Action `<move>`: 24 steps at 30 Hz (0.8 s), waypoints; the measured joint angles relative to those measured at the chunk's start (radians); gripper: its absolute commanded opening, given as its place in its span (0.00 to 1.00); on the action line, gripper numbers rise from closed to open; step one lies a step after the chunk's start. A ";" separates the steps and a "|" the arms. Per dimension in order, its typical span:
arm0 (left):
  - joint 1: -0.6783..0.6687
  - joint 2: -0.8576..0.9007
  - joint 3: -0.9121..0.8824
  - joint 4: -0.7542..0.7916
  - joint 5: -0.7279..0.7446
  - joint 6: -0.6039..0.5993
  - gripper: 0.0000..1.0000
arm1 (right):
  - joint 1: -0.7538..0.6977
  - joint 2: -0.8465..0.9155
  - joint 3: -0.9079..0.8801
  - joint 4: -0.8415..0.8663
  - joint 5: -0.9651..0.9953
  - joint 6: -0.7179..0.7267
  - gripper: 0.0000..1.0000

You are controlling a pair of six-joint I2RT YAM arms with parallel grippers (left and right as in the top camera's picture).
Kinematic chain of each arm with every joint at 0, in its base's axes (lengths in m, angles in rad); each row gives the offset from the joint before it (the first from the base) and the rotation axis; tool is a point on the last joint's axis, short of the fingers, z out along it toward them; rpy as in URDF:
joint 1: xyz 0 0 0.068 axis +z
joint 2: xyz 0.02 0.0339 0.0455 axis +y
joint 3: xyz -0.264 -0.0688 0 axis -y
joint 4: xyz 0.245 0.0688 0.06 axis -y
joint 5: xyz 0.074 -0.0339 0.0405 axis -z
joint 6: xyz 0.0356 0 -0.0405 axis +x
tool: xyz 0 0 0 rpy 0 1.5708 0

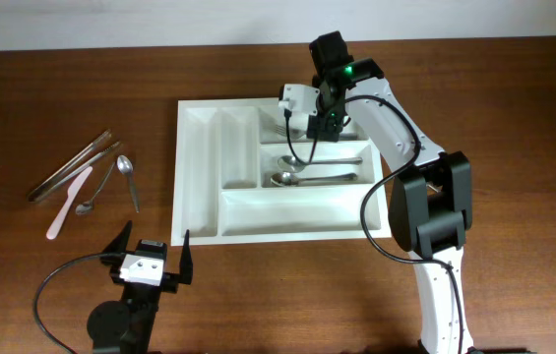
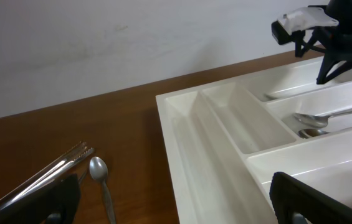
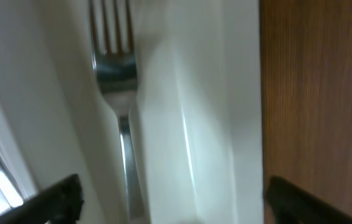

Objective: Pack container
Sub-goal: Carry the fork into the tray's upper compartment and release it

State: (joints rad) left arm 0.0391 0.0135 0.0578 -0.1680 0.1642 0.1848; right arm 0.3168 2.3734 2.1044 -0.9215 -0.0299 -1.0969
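The white cutlery tray (image 1: 297, 209) lies in the middle of the table. A fork (image 1: 279, 128) lies in its top long compartment. Two spoons (image 1: 302, 170) lie in the middle one. My right gripper (image 1: 323, 122) hangs over the top compartment, open and empty. In the right wrist view the fork (image 3: 116, 74) lies between the open fingers (image 3: 172, 208), beside the tray wall (image 3: 207, 124). My left gripper (image 1: 150, 259) is open and empty near the front edge, left of the tray. In the left wrist view its fingers (image 2: 176, 211) frame the tray's left rim (image 2: 182, 143).
Loose cutlery lies on the wood left of the tray: metal tongs (image 1: 71, 167), a pink utensil (image 1: 68, 202) and two spoons (image 1: 125, 177). The tongs (image 2: 45, 174) and one spoon (image 2: 101, 180) show in the left wrist view. The right arm's base stands at the front right.
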 measured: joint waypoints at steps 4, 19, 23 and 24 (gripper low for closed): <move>0.000 0.000 0.000 0.000 0.000 0.000 0.99 | 0.000 0.000 0.043 -0.026 0.000 0.166 0.99; 0.000 0.000 0.000 0.000 0.000 0.000 0.99 | -0.005 -0.037 0.438 -0.766 0.001 0.685 0.95; 0.000 0.000 0.000 0.000 0.000 0.000 0.99 | -0.032 -0.047 0.432 -0.771 0.013 0.798 0.92; 0.000 0.000 0.000 0.000 0.000 0.000 0.99 | -0.046 -0.047 0.428 -0.771 0.018 0.836 0.91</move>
State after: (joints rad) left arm 0.0391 0.0135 0.0578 -0.1680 0.1642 0.1848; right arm 0.2710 2.3260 2.5324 -1.6928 -0.0116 -0.2607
